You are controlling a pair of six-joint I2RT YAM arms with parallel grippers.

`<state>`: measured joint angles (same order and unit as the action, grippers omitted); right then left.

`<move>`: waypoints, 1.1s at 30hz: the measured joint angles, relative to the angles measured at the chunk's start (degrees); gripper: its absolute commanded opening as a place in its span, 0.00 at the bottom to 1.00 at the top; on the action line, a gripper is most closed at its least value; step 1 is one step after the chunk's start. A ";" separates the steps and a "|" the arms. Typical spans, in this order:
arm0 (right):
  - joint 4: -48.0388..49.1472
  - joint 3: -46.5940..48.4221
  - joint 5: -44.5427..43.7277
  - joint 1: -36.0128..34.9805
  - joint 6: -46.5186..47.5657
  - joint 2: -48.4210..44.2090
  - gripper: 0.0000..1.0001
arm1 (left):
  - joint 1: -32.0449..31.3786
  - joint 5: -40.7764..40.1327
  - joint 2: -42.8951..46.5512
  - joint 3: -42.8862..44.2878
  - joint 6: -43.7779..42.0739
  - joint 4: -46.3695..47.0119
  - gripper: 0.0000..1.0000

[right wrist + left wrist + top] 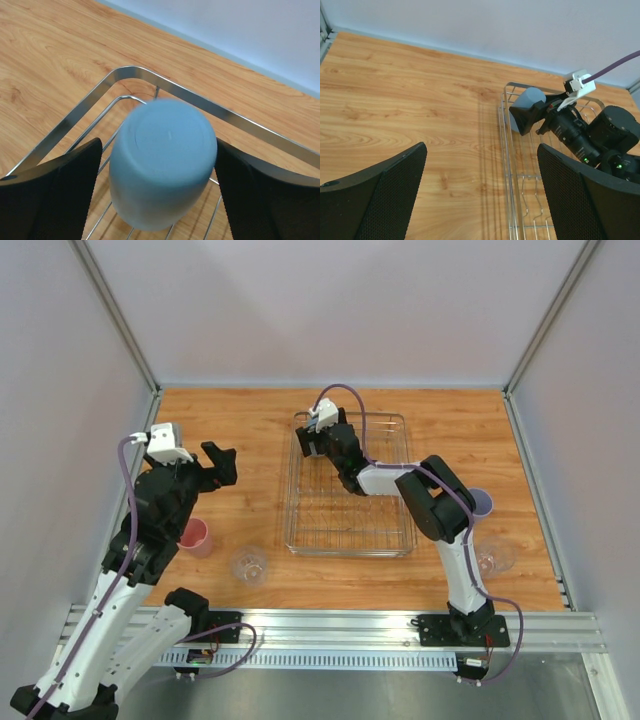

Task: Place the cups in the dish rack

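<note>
The right pincer [159,145] reaches into the far left corner of the dish rack [240,119] with the blue cup [162,170] between its fingers; the cup is bottom-up, its flat base facing the wrist camera, and it looks blurred; the right finger lies against its side while a sliver of wire shows beside the left finger, so I cannot tell whether the cup is gripped or loose; it sits just inside the rack's rounded rim. The left pincer [218,462] hangs above the bench [240,420] left of the rack, its fingers spread wide with only bare wood between them. On the bench the pink cup [195,537] stands upright near the left arm, partly hidden by it; one clear cup [249,567] stands just right of it, near the rack's near left corner; the lavender cup [480,503] stands right of the rack, partly hidden by the right arm; the other clear cup [495,557] stands nearer the front edge.
</note>
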<state>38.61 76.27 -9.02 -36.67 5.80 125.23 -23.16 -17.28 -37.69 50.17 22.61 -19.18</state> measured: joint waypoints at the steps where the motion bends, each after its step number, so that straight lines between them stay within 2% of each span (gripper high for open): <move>1: 0.04 0.00 -0.26 0.00 0.00 0.00 1.00 | 0.00 -0.02 -0.04 0.00 -0.07 0.00 1.00; 6: -0.83 -1.36 -1.31 0.00 -0.81 -1.44 1.00 | 0.00 -0.09 -0.63 0.02 -0.24 -0.13 1.00; 11: -11.43 -2.43 -2.49 0.00 -4.79 -8.98 1.00 | 0.02 0.00 -4.28 4.20 -0.79 -5.40 1.00; 18: -30.49 -1.42 -2.25 0.68 -13.70 -29.99 1.00 | 0.35 -1.77 -11.56 19.02 0.11 -22.73 1.00; 22: -42.42 -0.48 -1.95 3.04 -20.33 -41.09 1.00 | 1.44 -2.97 -14.23 23.43 3.02 -32.35 1.00; 27: -52.28 -7.13 -3.78 4.48 -25.86 -54.16 1.00 | 9.11 0.72 -16.13 17.79 6.71 -37.73 0.95; 30: -58.99 -8.85 -4.11 4.46 -29.40 -58.23 1.00 | 10.40 3.91 -18.32 13.03 7.74 -37.62 0.89; 32: -62.34 -9.44 -3.89 4.46 -31.63 -59.63 1.00 | 10.40 5.51 -19.58 10.51 8.09 -37.00 0.89; 33: -63.28 -10.27 -3.76 4.46 -32.70 -60.30 1.00 | 10.40 6.10 -20.15 9.84 8.20 -36.76 0.93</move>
<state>-24.67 66.00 -12.78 -32.21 -26.89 64.93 -12.75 -11.18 -57.84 60.01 30.81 -55.94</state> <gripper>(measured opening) 0.998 0.890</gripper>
